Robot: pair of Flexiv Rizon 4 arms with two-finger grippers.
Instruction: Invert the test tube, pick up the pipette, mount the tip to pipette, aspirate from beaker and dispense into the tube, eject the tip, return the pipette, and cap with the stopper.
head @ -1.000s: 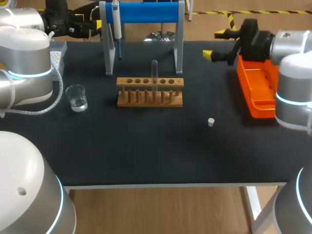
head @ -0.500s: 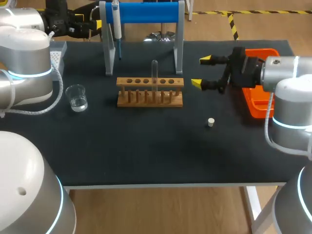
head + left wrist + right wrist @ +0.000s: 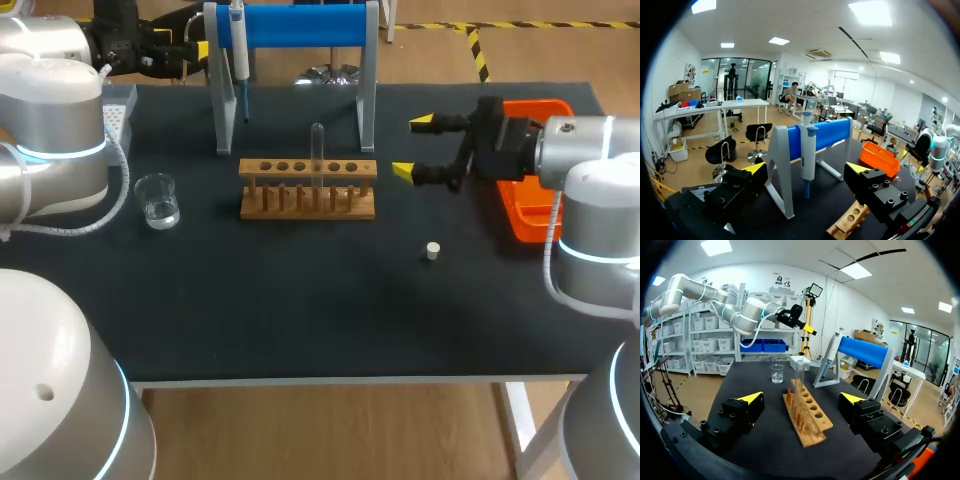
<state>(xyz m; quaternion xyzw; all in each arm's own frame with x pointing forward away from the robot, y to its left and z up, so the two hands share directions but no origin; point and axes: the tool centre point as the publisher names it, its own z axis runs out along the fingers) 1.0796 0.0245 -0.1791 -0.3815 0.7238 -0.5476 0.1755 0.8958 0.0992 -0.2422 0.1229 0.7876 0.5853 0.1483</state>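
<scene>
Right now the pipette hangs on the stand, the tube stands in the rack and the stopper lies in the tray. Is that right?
No: the stopper lies on the table, outside the tray, as the head view shows. The pipette and tube are as stated.

- The table (image 3: 300, 320) had a black top on a white frame.
- The floor (image 3: 330, 430) was light wood, with yellow-black tape (image 3: 480, 55) past the table's far edge.
- White walls (image 3: 755, 277) met a white ceiling with lit panels (image 3: 872, 12).
- Glass doors (image 3: 735, 80) closed the far end.
- A white desk (image 3: 745, 103) stood near black chairs (image 3: 756, 135).
- Shelves (image 3: 700, 340) held white and blue bins (image 3: 762, 345).
</scene>
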